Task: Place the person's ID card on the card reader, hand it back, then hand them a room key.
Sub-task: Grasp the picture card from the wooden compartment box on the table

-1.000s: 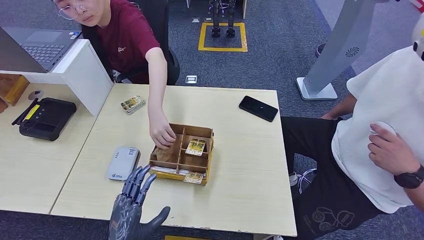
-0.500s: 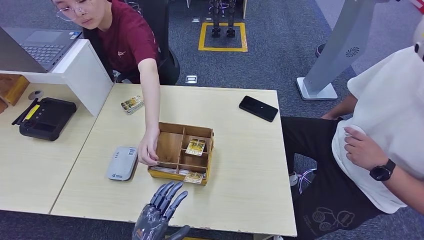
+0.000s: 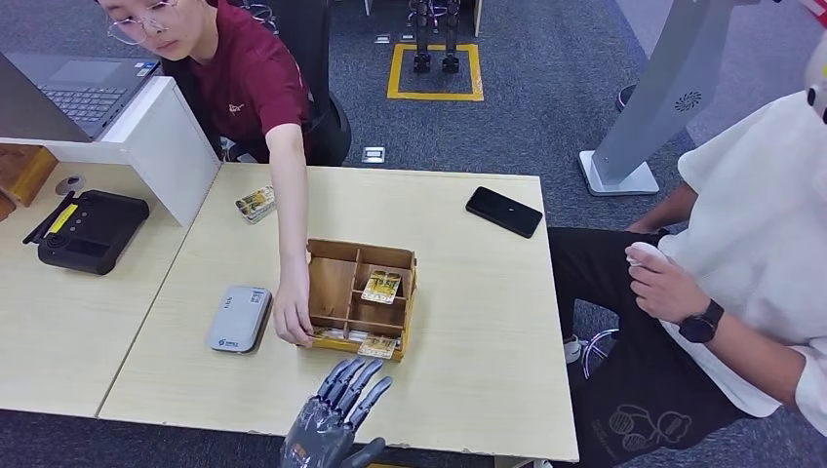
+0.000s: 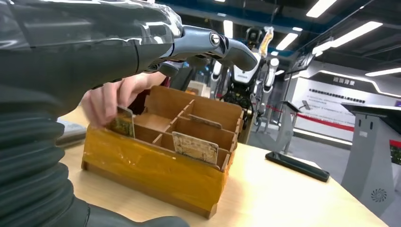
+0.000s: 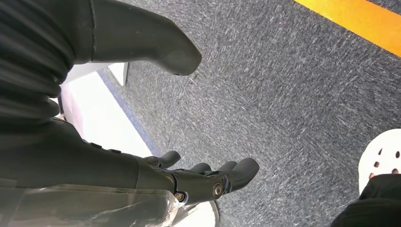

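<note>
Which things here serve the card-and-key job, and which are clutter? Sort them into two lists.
Belongs to the job:
- card reader, grey, left of the box
- wooden box holding cards
- card in its middle compartment
- left robot hand, empty, fingers spread, near the box
- person's hand at the box's left side

Lying about:
- black phone
- black handheld device
- laptop
- small card pack

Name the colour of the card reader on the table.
Light grey card reader, clearest in the head view.

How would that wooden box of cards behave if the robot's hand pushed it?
The wooden box is low, wide and flat-bottomed, so it would probably slide, not tip. Its thin walls look light and possibly fragile. The cards sit loosely in their slots and might shift.
</note>
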`<act>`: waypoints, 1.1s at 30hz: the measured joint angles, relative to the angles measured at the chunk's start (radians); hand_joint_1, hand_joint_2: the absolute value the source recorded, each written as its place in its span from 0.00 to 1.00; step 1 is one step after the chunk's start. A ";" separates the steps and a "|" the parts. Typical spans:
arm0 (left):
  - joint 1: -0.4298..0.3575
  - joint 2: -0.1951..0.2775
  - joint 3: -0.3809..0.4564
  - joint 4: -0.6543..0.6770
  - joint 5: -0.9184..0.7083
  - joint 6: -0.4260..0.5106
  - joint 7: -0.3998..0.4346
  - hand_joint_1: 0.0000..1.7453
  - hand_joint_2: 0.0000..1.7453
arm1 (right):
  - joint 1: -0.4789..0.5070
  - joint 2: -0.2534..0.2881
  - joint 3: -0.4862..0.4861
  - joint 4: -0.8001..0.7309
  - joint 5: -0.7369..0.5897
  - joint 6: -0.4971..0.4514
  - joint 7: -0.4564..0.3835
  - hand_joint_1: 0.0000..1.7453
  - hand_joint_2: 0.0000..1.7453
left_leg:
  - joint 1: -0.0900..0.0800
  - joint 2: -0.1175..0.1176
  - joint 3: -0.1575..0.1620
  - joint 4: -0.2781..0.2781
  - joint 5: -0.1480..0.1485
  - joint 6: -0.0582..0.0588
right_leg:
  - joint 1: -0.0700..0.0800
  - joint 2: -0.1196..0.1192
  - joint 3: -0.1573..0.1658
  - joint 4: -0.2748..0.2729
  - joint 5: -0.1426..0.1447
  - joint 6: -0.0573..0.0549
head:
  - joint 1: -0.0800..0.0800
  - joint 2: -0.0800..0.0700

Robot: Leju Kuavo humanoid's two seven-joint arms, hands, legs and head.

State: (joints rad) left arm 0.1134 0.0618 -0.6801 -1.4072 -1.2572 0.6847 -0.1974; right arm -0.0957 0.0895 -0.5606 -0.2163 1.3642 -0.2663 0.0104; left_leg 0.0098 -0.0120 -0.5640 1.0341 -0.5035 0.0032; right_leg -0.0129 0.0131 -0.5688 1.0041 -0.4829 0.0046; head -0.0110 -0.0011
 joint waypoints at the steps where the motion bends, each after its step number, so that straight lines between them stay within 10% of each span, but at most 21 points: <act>1: 0.000 -0.013 0.017 0.007 -0.006 0.000 -0.015 0.00 1.00 | -0.001 0.000 0.001 0.000 0.003 0.001 0.001 0.00 1.00 | 0.000 0.000 0.000 0.000 0.000 0.000 | 0.000 0.000 0.000 0.000 0.000 0.000 | 0.000 0.000; 18: -0.058 -0.245 0.403 0.127 -0.082 0.000 -0.091 0.00 1.00 | -0.008 0.000 0.025 0.000 0.021 0.013 0.014 0.00 1.00 | 0.000 0.000 0.000 0.000 0.000 0.000 | 0.000 0.000 0.000 0.000 0.000 0.000 | 0.000 0.000; 33: -0.063 -0.272 0.468 0.167 -0.069 0.000 -0.111 0.00 1.00 | -0.009 0.000 0.027 -0.001 0.016 0.014 0.015 0.00 1.00 | 0.000 0.000 0.000 0.000 0.000 0.000 | 0.000 0.000 0.000 0.000 0.000 0.000 | 0.000 0.000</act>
State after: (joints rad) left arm 0.0504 -0.2100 -0.2125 -1.2398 -1.3264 0.6847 -0.3086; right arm -0.1048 0.0896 -0.5332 -0.2171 1.3797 -0.2525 0.0256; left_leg 0.0096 -0.0120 -0.5641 1.0342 -0.5032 0.0035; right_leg -0.0130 0.0131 -0.5687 1.0041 -0.4824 0.0048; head -0.0111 -0.0011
